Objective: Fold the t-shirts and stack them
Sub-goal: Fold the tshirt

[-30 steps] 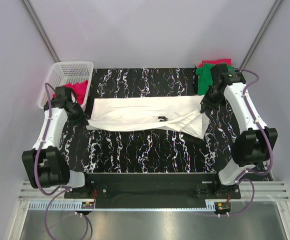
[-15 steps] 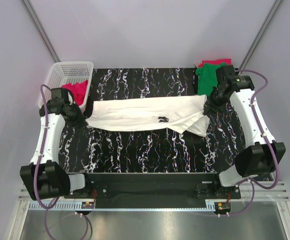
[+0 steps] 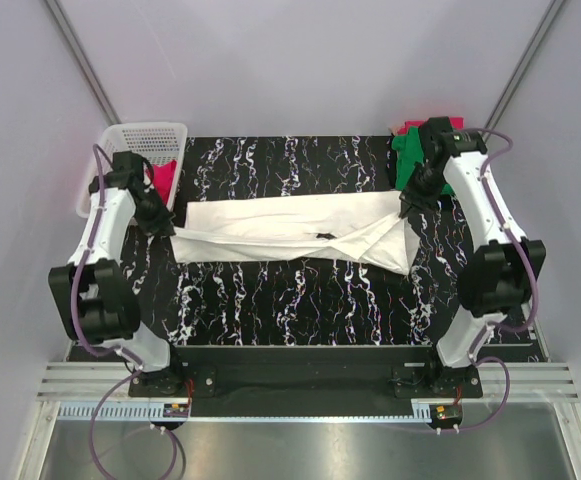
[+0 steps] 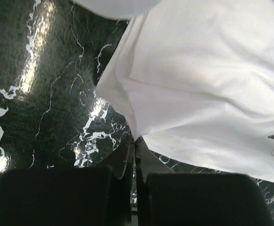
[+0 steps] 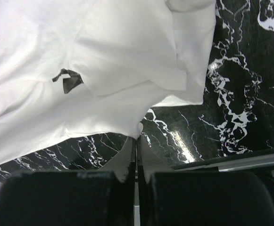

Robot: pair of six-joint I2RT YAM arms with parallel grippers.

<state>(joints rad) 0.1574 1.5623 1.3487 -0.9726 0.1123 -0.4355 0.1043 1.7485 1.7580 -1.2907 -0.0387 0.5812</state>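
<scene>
A white t-shirt (image 3: 280, 225) lies stretched left to right across the black marbled table (image 3: 290, 300), its right end bunched and folded over. My left gripper (image 3: 162, 222) is shut on the shirt's left edge; the left wrist view shows its tips (image 4: 134, 140) pinching the white cloth (image 4: 203, 70). At the right end, my right gripper (image 3: 406, 205) is shut on a corner of the same shirt (image 5: 103, 61), tips (image 5: 137, 138) closed on the hem. A green t-shirt (image 3: 407, 160) lies at the back right. A pinkish-red t-shirt (image 3: 162, 175) lies in the basket.
A white plastic basket (image 3: 140, 145) stands at the back left, on the table. A strip of red cloth (image 3: 428, 125) shows behind the green shirt. A small black tag (image 3: 323, 236) sits on the white shirt. Pale walls close in on both sides.
Both grippers have moved toward the back of the table, still shut on the white shirt. Its held ends have shifted back with them, and both elbows have swung outward and back in.
</scene>
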